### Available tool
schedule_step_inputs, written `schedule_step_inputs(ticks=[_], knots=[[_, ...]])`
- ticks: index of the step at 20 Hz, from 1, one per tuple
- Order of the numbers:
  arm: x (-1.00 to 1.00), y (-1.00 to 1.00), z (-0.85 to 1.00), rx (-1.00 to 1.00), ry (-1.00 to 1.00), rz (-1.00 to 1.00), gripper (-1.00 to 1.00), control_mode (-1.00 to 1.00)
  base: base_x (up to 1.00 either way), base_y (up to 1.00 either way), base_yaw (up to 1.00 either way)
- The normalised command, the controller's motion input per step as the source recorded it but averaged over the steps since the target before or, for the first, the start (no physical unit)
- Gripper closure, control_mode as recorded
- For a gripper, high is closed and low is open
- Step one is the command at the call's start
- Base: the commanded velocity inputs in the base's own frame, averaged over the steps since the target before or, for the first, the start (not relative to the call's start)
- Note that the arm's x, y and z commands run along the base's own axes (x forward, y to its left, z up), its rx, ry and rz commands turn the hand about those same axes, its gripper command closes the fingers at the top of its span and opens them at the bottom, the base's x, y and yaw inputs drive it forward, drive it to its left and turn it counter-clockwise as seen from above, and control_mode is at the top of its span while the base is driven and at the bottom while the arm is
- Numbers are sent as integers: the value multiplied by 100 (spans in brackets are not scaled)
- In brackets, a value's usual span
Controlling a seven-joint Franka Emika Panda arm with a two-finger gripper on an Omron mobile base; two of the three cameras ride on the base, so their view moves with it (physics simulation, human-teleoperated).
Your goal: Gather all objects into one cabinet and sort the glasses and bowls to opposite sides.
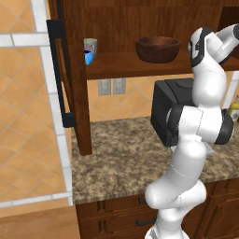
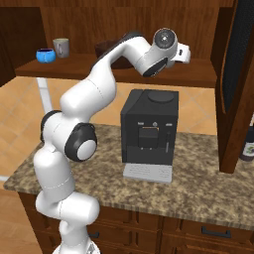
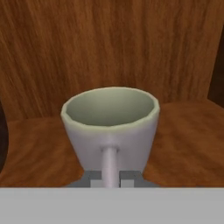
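Note:
In the hand view a pale grey-white mug (image 3: 111, 122) stands upright on the cabinet shelf (image 3: 188, 140), its handle facing me. My gripper (image 3: 110, 178) is shut on that handle, one finger on each side. The arm reaches up to the right end of the shelf (image 1: 140, 65) inside the reddish-brown cabinet (image 1: 77, 93). At the shelf's left end a bright blue mug (image 1: 88, 57) sits in front of another pale mug (image 1: 91, 45). The dark wooden bowl (image 1: 158, 48) rests mid-shelf. From the right base view the blue mug (image 2: 45, 55) and pale mug (image 2: 61, 47) sit far left, with the bowl (image 2: 105, 47) partly behind my arm.
A black coffee machine (image 2: 149, 124) stands on the speckled counter (image 2: 198, 183) under the shelf. The cabinet door (image 1: 58, 70) hangs open at the left with its black bar handle; another open door (image 2: 230, 84) is on the right. A bottle (image 2: 247, 144) stands at the counter's right.

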Motion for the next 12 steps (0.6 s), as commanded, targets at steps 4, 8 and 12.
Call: schedule_step_inputs(ticks=[4, 8, 12], knots=[[0, 0, 0, 0, 0, 0, 100, -100, 0, 0, 0], [-7, 0, 0, 0, 0, 0, 100, -100, 0, 0, 0], [-87, 0, 0, 0, -8, 0, 100, -100, 0, 0, 0]])
